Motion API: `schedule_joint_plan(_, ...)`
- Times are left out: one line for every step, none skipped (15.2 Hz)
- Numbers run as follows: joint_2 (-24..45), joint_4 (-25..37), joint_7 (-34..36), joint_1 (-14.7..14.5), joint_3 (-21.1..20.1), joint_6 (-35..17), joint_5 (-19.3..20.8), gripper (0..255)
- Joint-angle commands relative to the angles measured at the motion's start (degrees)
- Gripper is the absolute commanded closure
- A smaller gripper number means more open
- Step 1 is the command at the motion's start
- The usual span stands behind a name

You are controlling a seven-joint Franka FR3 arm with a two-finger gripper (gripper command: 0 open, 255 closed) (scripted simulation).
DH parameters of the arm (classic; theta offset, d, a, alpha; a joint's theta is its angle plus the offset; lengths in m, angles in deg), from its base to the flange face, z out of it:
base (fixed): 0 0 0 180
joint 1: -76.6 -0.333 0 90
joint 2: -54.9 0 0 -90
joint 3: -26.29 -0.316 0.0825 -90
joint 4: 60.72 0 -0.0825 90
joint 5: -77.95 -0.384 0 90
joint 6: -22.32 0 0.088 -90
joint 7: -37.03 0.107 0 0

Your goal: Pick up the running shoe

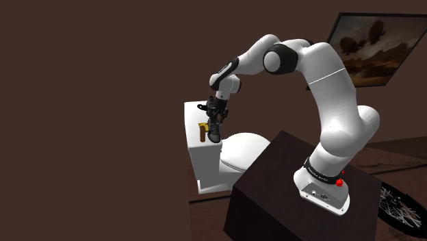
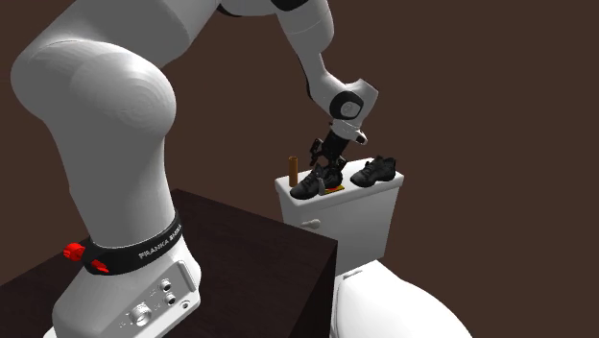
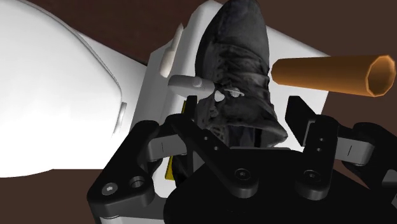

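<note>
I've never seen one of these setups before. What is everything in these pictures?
running shoe: one, dark grey, on the toilet tank lid, under the gripper
second shoe: one, dark grey, on the same lid, toward the second exterior view's right
tube: one, orange-brown, upright on the lid beside the running shoe
flat item: one, yellow, mostly hidden by the running shoe
toilet: one, white, against the brown wall
framed picture: one, brownish, on the wall
spoked wheel: one, dark, shoulder view's lower right
stand: one, dark box
arm: one, white
gripper: one, black, at the running shoe
</note>
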Motion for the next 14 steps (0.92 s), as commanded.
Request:
schedule_joint_plan(0.1,0.0,0.0,0.0,-0.1,0.0,0.0,255)
schedule_joint_plan(0.1,0.0,-0.1,0.0,-0.1,0.0,0.0,255)
schedule_joint_plan(-0.5,-0.3,0.1,0.0,0.0,0.3,0.1,255)
schedule_joint_plan(-1.2,-0.6,0.3,-0.1,0.1,0.6,0.2,255)
schedule_joint_plan(-1.8,-0.8,0.4,-0.1,0.2,1.0,0.3,255)
schedule_joint_plan(-2.4,-1.1,0.6,-0.2,0.3,1.4,0.4,255)
schedule_joint_plan(-3.1,-1.3,0.8,-0.2,0.3,1.7,0.5,255)
schedule_joint_plan(-3.7,-1.5,1.0,-0.2,0.4,2.1,0.6,255)
schedule_joint_plan(-4.3,-1.7,1.2,-0.3,0.5,2.5,0.7,255)
schedule_joint_plan(-4.9,-1.9,1.4,-0.3,0.6,2.9,0.8,255)
schedule_joint_plan(-5.5,-2.1,1.5,-0.4,0.6,3.3,0.9,255)
schedule_joint_plan(-6.1,-2.3,1.7,-0.4,0.7,3.7,1.1,255)
schedule_joint_plan(-6.7,-2.4,1.9,-0.4,0.8,4.1,1.2,255)
schedule_joint_plan(-7.3,-2.5,2.1,-0.5,0.9,4.5,1.3,255)
